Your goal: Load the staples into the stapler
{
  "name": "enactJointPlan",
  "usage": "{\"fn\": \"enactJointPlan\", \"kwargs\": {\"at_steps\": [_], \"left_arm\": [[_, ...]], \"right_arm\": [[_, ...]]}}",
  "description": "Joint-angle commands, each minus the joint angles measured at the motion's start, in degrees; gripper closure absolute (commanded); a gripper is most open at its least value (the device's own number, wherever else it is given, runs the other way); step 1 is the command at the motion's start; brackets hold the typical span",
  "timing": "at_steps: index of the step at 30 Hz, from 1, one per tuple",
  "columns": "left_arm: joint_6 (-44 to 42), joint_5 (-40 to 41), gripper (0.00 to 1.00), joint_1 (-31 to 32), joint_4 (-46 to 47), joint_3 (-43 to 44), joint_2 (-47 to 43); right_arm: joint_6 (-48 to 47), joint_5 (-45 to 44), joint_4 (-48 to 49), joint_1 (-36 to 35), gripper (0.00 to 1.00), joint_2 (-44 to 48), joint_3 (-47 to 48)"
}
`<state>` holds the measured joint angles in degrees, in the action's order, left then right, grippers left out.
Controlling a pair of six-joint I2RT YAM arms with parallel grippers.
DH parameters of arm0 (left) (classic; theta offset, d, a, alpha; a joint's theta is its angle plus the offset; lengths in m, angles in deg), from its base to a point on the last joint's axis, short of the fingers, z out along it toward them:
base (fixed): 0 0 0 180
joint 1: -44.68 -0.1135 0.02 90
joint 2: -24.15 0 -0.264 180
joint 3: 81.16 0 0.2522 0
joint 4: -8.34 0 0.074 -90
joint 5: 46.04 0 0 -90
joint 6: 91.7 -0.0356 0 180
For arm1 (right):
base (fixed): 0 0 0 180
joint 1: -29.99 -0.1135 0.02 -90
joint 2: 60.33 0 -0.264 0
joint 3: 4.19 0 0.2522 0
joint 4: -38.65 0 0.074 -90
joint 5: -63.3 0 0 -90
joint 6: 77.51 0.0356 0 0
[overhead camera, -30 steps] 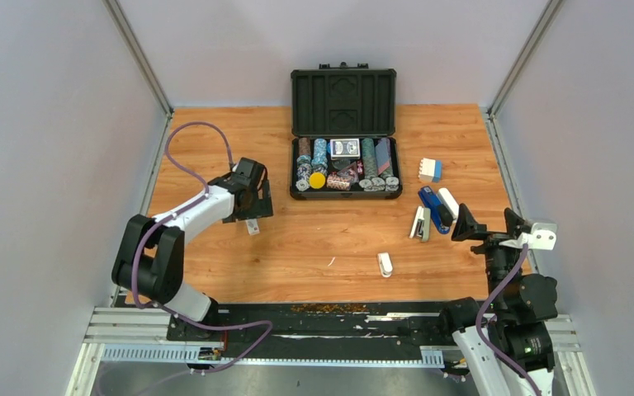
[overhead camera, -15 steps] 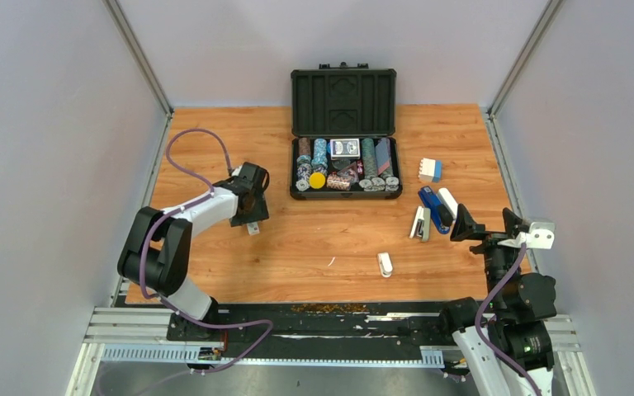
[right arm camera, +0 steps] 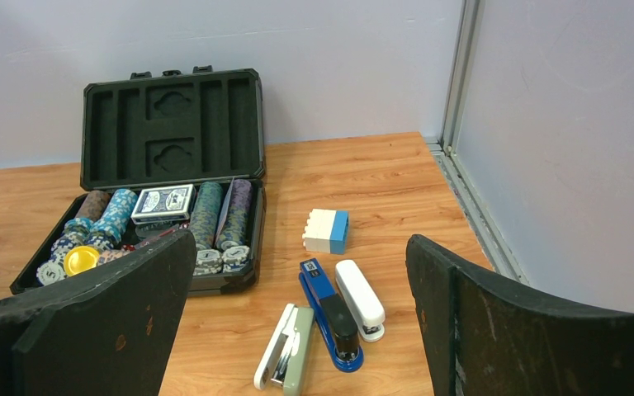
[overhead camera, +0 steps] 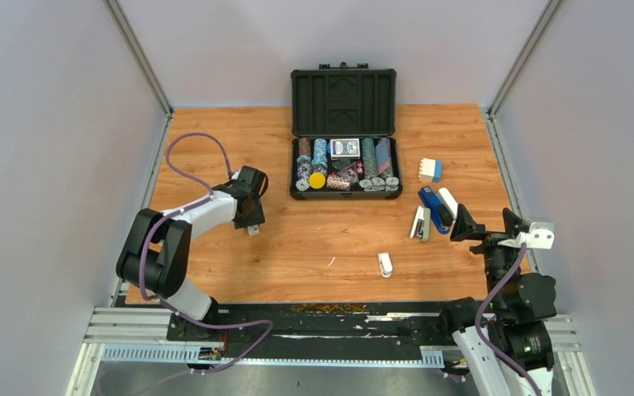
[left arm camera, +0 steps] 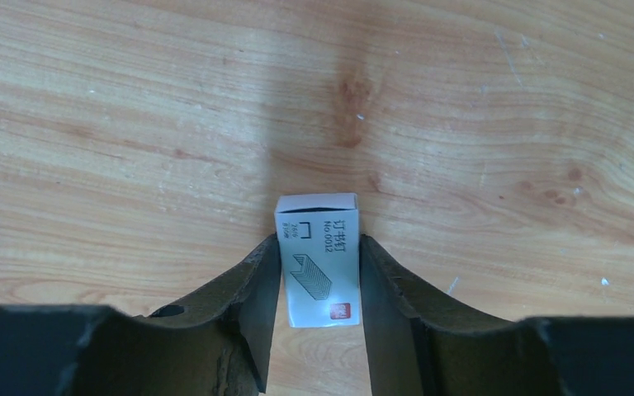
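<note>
Two grippers differ: the left gripper (left arm camera: 320, 252), mid-frame in its wrist view, pinches the white staples box (left arm camera: 318, 257); the right gripper (right arm camera: 301, 247) gapes wide, stapler (right arm camera: 286, 358) lower centre

Wood table (overhead camera: 338, 239): open case (overhead camera: 344, 101) far centre; block (overhead camera: 430, 170), blue stapler (overhead camera: 434, 209), white stapler (overhead camera: 448, 201), grey stapler (overhead camera: 420, 223) right; white piece (overhead camera: 385, 265) centre; staple box (left arm camera: 318, 260) left.

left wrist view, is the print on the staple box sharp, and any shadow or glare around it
Left wrist: print on the staple box is sharp and legible; a faint soft shadow darkens the table just beyond it; no glare. Top external: the box is only a pale speck, print unreadable.
</note>
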<state>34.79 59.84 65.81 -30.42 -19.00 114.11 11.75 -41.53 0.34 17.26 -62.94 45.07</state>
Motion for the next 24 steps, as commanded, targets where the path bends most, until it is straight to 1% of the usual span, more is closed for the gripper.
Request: {"fn": "enactJointPlan", "kwargs": {"at_steps": [1,2,5,7,12,15,19,22,24], "left_arm": [[-2.72,-4.73,0.54,0.58,-0.41,-1.02,-1.70],[-3.34,-5.51,0.56,1.11,-0.41,-1.03,-2.02],[-5.28,-7.23,0.57,3.42,-0.33,-0.54,-2.74],[-6.54,-7.79,0.57,6.23,-0.18,0.22,-2.77],[-9.88,-11.53,0.60,12.96,3.03,1.68,-1.09],[-13.22,-13.36,0.60,17.49,4.66,3.92,1.54],[-17.72,-13.36,0.59,23.84,5.31,7.13,4.84],[-21.19,-13.32,0.59,27.90,5.90,8.84,6.57],[-24.36,-13.41,0.59,30.64,6.27,10.17,7.68]], "right_arm": [[0.38,1.02,1.39,-0.34,0.00,-0.13,0.45],[0.38,1.51,1.08,-0.32,0.00,-0.52,0.83],[2.63,3.05,0.12,-0.33,0.00,-2.35,1.95],[3.02,4.28,-1.05,-0.33,0.00,-4.76,3.26],[7.14,5.39,-8.46,-0.28,0.00,-15.32,9.03],[9.13,11.32,-12.45,-0.31,0.00,-22.98,12.51],[11.88,17.78,-15.15,-0.30,0.00,-31.59,14.19],[14.25,21.42,-15.03,-0.35,0.00,-36.00,13.21],[16.63,23.43,-12.93,-0.34,0.00,-37.65,11.58]]}}
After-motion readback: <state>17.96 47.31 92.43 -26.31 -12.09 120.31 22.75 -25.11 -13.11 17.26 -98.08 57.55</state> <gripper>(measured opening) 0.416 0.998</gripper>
